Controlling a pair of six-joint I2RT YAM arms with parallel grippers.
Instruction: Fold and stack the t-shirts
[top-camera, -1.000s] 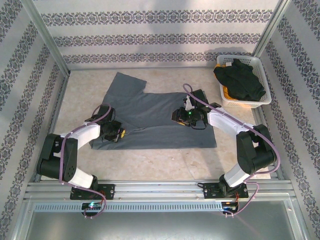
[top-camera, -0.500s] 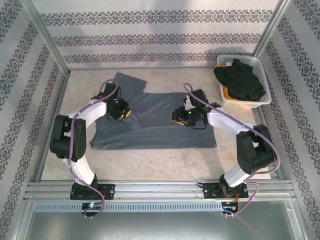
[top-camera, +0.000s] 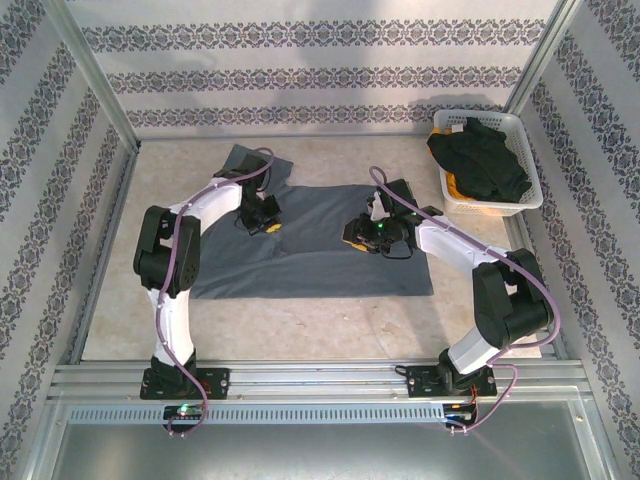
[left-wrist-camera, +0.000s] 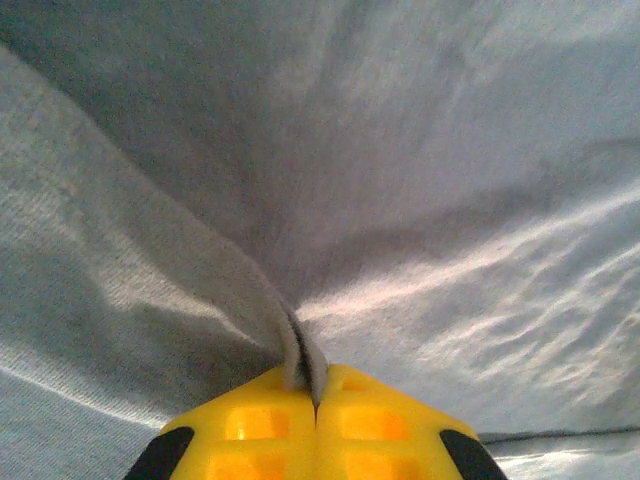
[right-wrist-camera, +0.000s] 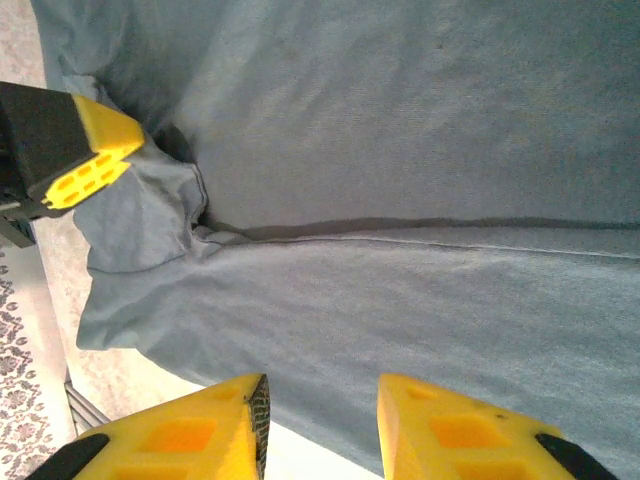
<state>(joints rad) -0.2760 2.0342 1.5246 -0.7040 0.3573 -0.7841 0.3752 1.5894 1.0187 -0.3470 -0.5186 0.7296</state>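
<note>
The slate blue-grey t-shirt (top-camera: 320, 255) is spread on the worktop (top-camera: 300, 325), long axis left to right, one sleeve pointed far-left; a fold near that sleeve is clamped in the left gripper (left-wrist-camera: 316, 400). The right gripper (right-wrist-camera: 322, 400) is poised over its right half, jaws apart.

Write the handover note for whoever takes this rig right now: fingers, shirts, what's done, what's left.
Left gripper: fingers shut on a pinched fold of the slate blue-grey t-shirt, near its left side.
Right gripper: fingers apart above the same shirt, nothing between them.
Black t-shirt: bunched in the white basket, with the orange-yellow t-shirt under it.
Done: grey shirt laid out on the table; near long side folded in.
Left: finish folding it, then fold and stack the other two.
</note>
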